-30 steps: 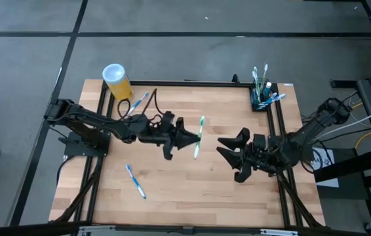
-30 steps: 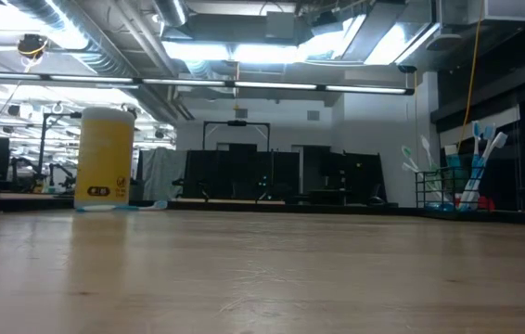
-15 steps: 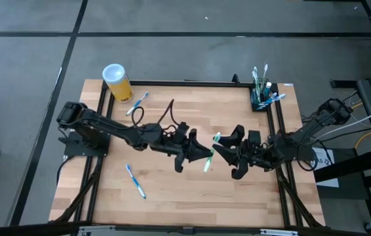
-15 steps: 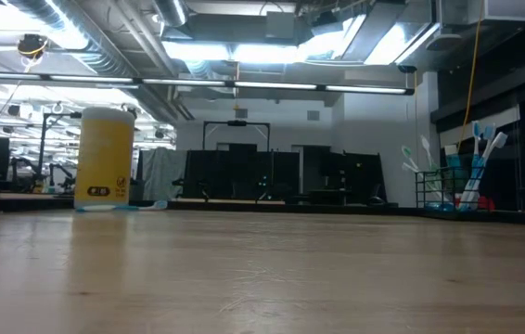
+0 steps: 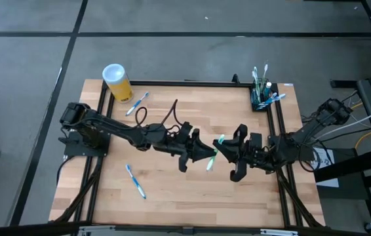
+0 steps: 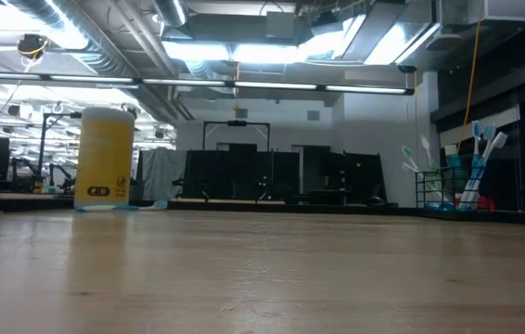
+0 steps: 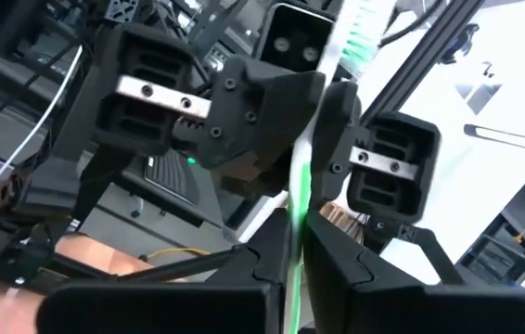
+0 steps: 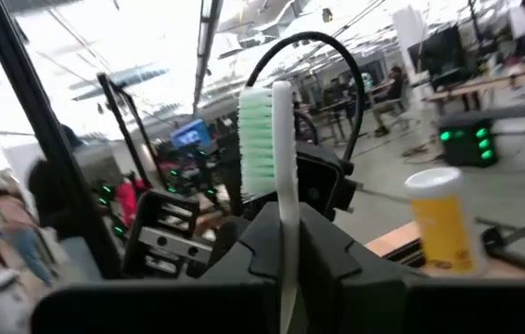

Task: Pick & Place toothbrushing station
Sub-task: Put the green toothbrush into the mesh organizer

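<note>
Wooden counter (image 5: 172,190) with both arms meeting mid-counter. Left hand (image 5: 206,155) and right hand (image 5: 223,149) are both clamped on the same green toothbrush (image 5: 214,152), held up off the wood. The toothbrushing station (image 5: 261,97) sits at the far right corner with brushes in it, the yellow cup (image 5: 117,81) at the far left corner.

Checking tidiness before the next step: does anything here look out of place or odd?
Two blue toothbrushes lie loose on the table, one near the front left, one beside the yellow cup, not in the black holder. A green toothbrush is pinched between both grippers.
</note>
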`<state>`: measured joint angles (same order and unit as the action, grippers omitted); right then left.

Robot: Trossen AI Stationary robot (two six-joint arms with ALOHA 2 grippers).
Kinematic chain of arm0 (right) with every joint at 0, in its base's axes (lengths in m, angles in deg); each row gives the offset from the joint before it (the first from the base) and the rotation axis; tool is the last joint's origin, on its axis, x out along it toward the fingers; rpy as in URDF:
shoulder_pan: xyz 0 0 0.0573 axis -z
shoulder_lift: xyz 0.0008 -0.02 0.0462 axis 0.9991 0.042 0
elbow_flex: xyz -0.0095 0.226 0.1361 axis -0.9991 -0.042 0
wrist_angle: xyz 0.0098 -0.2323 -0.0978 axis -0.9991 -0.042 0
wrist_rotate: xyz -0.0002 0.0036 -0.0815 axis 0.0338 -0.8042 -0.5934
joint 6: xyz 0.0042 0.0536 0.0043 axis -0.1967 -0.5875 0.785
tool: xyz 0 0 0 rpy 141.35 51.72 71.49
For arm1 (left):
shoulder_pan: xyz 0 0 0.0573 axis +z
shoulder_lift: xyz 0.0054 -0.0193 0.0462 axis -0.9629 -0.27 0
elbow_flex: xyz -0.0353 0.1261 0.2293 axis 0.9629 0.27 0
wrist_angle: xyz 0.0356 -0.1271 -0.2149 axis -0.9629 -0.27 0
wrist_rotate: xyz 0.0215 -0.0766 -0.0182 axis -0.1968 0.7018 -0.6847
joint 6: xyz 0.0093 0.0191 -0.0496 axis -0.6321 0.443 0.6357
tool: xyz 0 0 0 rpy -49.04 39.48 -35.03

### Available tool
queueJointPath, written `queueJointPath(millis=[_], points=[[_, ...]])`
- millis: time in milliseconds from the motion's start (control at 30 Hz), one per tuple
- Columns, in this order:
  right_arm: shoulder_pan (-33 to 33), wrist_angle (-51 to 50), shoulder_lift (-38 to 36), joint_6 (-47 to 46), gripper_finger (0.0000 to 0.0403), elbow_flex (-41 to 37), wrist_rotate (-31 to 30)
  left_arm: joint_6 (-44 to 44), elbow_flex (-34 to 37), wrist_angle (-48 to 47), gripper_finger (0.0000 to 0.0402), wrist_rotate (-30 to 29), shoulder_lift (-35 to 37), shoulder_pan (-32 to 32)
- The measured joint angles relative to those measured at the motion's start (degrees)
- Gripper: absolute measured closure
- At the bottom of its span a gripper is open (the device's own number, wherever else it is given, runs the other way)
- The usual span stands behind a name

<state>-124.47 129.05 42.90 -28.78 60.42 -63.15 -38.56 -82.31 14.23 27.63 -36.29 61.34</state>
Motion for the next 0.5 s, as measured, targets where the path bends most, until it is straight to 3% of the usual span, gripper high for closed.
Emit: queueJointPath(millis=[200, 367, 500], points=[[-0.11, -5.30, 0.16, 7.58, 0.0386, 4.83, -2.82, -0.02, -0.35, -4.09, 0.0366, -1.94, 0.44, -0.85], [0.65, -4.14, -0.45, 14.93, 0.0386, 8.10, -7.75, -1.83, 0.44, -18.62, 0.0334, -0.73, 1.04, -2.04], [2.76, -4.79, -1.40, 20.00, 0.0386, 10.21, -8.15, -3.62, 0.24, -27.21, 0.0302, -1.22, 2.14, -3.71]])
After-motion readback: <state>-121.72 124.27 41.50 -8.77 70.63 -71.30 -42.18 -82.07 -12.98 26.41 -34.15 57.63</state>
